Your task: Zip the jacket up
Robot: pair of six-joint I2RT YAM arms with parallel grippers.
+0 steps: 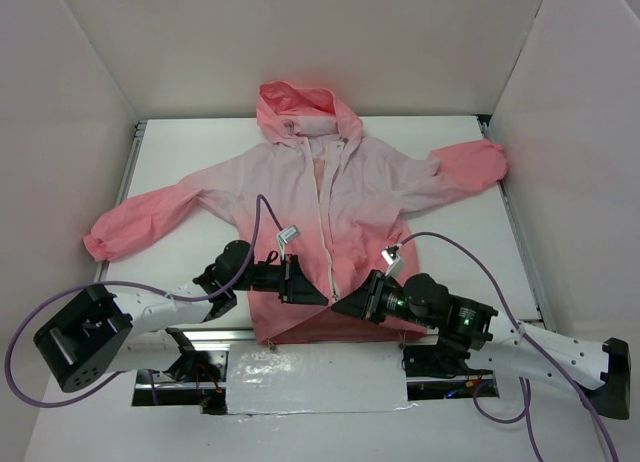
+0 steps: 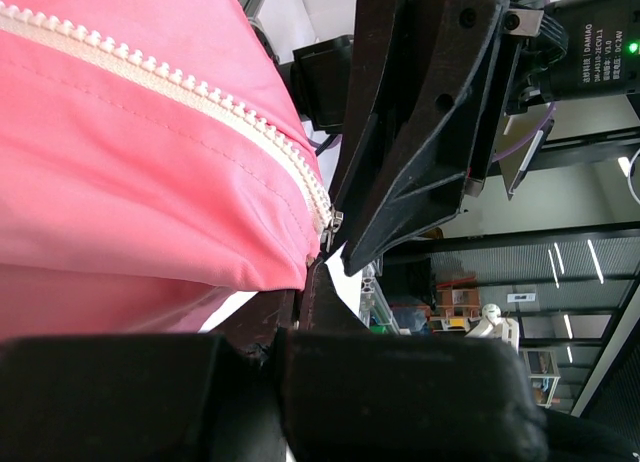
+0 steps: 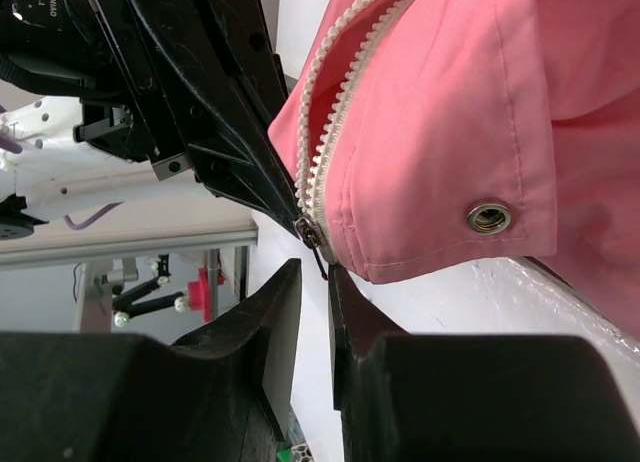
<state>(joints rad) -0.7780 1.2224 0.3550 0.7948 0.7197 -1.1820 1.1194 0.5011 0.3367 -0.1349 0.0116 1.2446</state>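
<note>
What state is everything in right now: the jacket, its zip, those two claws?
jacket: spread flat, front up
zipper: undone nearly full length
zipper pull: down at the hem
left gripper: shut on the hem
right gripper: narrowly open, tips at the pull

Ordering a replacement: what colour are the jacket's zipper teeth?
White zipper teeth on the thin pink hooded jacket; clearest in the left wrist view.
</note>
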